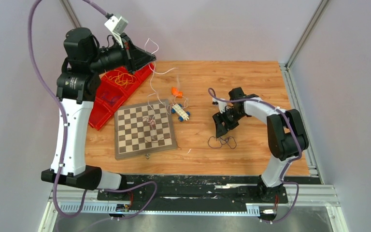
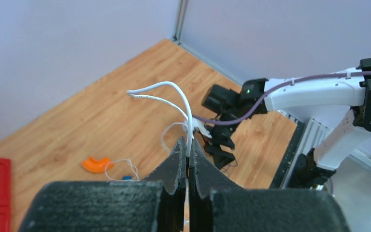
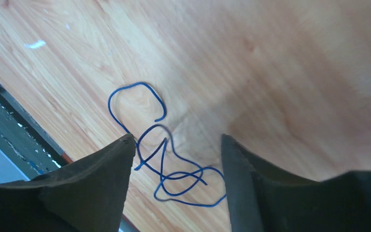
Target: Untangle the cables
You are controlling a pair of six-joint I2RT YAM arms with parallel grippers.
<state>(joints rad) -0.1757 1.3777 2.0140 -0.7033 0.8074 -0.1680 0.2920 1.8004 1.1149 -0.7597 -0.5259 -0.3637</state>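
Note:
My left gripper [image 1: 150, 58] is raised high over the table's back left and is shut on a thin white cable [image 1: 150, 46]. The cable hangs down to a loose bunch of thin strands [image 1: 152, 124] on the chessboard. In the left wrist view the jaws [image 2: 187, 145] pinch the white cable [image 2: 174, 88], which loops out above them. My right gripper [image 1: 221, 129] is open and low over a dark purple-blue cable [image 1: 222, 142] lying curled on the wood. In the right wrist view that cable [image 3: 174, 170] lies between the spread fingers of the gripper [image 3: 178, 141], untouched.
A chessboard [image 1: 125, 140] lies left of centre. A red bin [image 1: 107, 99] with yellow-orange wires [image 1: 121, 77] stands at the back left. An orange piece [image 1: 176, 92] and a small blue-and-white toy [image 1: 181, 112] lie beside the board. The table's front edge [image 3: 19, 130] is close to the right gripper.

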